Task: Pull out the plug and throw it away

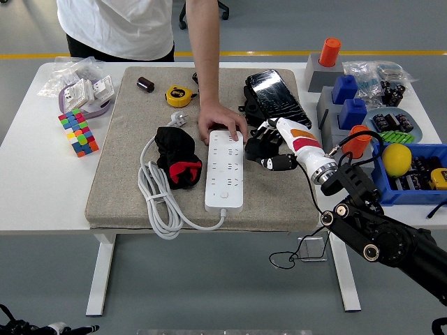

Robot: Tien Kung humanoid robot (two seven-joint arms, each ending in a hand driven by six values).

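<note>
Right hand (271,148) clamped on black plug (260,150), just right of the power strip (225,169) mid-mat; person's hand (218,120) presses the strip's far end.

The right arm reaches in from four o'clock. Its right hand (269,148) is curled closed, knuckles toward nine o'clock

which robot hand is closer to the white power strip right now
Right. The right hand sits just off the power strip's right edge, fingers curled around something dark. The left hand is mostly out of view. A person's hand rests on the strip's far end.
</note>
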